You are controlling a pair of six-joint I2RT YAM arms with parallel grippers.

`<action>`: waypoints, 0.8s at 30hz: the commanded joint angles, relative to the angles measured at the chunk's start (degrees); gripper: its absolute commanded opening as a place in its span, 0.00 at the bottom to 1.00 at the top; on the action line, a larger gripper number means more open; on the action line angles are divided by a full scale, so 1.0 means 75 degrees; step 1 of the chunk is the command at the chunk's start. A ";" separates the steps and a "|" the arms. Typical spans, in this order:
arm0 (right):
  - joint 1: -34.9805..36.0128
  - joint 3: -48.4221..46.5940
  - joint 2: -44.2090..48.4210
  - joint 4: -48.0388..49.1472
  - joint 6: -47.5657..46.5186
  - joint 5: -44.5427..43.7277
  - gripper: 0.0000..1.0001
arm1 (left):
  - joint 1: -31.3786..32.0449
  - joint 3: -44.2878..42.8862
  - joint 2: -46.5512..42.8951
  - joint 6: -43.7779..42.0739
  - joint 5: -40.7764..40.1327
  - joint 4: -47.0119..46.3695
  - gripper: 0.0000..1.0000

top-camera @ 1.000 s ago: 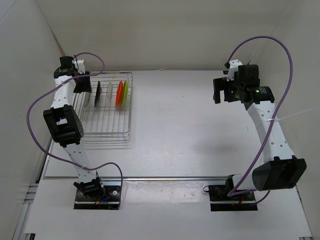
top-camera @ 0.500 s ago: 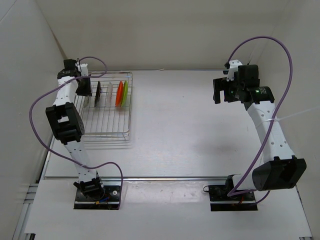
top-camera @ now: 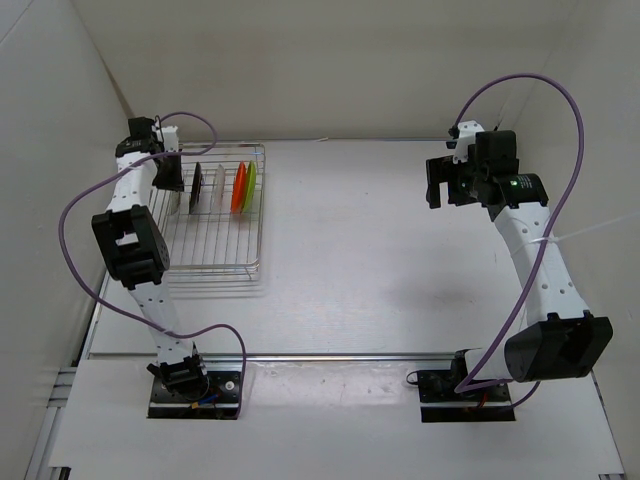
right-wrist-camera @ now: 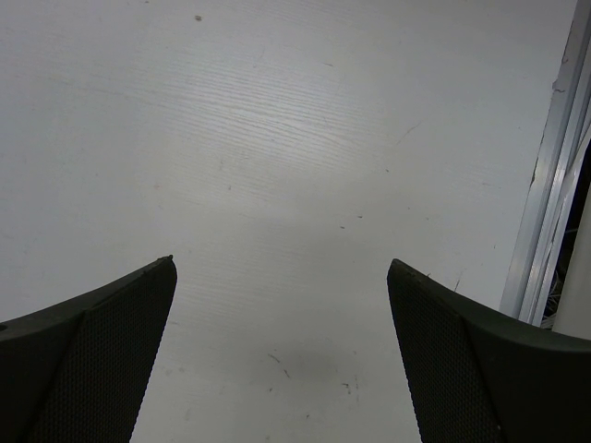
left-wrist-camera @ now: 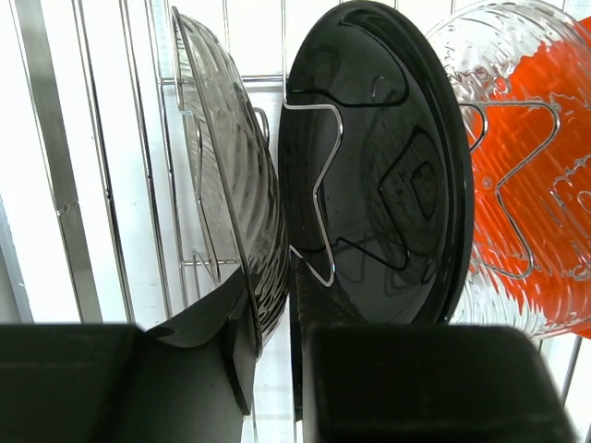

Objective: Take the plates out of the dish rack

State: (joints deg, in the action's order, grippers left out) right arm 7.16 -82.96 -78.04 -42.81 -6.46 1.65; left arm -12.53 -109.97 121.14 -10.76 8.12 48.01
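Observation:
The silver wire dish rack (top-camera: 215, 265) stands at the far left with plates upright in it. In the left wrist view a clear plate (left-wrist-camera: 231, 185) stands leftmost, then the black plate (left-wrist-camera: 388, 185), then a second clear plate (left-wrist-camera: 517, 55) with the orange plate (left-wrist-camera: 545, 185) behind it. From above I see the black (top-camera: 197, 183), clear (top-camera: 218, 186), orange (top-camera: 239, 188) and lime green (top-camera: 251, 180) plates. My left gripper (top-camera: 168, 178) is down in the rack, its jaws (left-wrist-camera: 275, 314) close together on the leftmost clear plate's edge. My right gripper (top-camera: 437, 182) is open and empty (right-wrist-camera: 282, 268) above bare table.
The left and back walls stand close to the rack. The rack's wire dividers (left-wrist-camera: 319, 185) run between the plates. A metal rail (right-wrist-camera: 545, 185) edges the table in the right wrist view.
My left gripper has moved a little to the right, toward the front and down into the rack at the leftmost plate. The right arm has hardly moved.

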 commanded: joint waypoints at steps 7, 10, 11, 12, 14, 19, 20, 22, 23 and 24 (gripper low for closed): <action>0.0100 0.0022 0.0151 0.0294 -0.0088 0.0014 0.98 | -0.0016 -0.0056 -0.1105 -0.0275 -0.0204 0.0114 0.12; 0.0100 0.0022 0.0151 0.0294 -0.0088 0.0014 0.98 | -0.0016 -0.0161 -0.1245 -0.0346 -0.0204 0.0301 0.12; 0.0100 0.0022 0.0151 0.0294 -0.0088 0.0014 0.98 | -0.0016 -0.0277 -0.1246 -0.0439 -0.0134 0.0383 0.12; 0.0100 -0.0048 0.0151 0.0294 -0.0088 0.0014 0.98 | -0.0016 -0.0348 -0.1362 -0.0440 -0.0133 0.0500 0.12; 0.0100 -0.0048 0.0151 0.0294 -0.0088 0.0014 0.98 | -0.0016 -0.0547 -0.1608 -0.0440 0.0089 0.0653 0.12; 0.0100 -0.0130 0.0151 0.0223 -0.0088 0.0014 0.98 | -0.0016 -0.0841 -0.2381 -0.0673 0.0615 0.0958 0.12; 0.0100 -0.0130 0.0082 0.0154 -0.0088 0.0014 0.98 | -0.0016 -0.0841 -0.2731 -0.0674 0.0686 0.0958 0.12; 0.0100 -0.0212 0.0081 0.0083 -0.0088 0.0014 0.98 | 0.0054 -0.0631 -0.3061 -0.0814 0.0687 0.0958 0.12; 0.0100 -0.0212 0.0081 0.0083 -0.0088 0.0014 0.98 | 0.0147 -0.0560 -0.3225 -0.0815 0.0687 0.0958 0.12; 0.0100 -0.0212 0.0081 0.0083 -0.0088 0.0014 0.98 | 0.0148 -0.0560 -0.3505 -0.0815 0.0756 0.0958 0.12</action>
State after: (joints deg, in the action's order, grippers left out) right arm 7.64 -82.91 -78.04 -42.85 -6.46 1.65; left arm -12.08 -112.55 102.78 -15.27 12.38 55.29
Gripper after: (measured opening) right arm 0.976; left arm 0.247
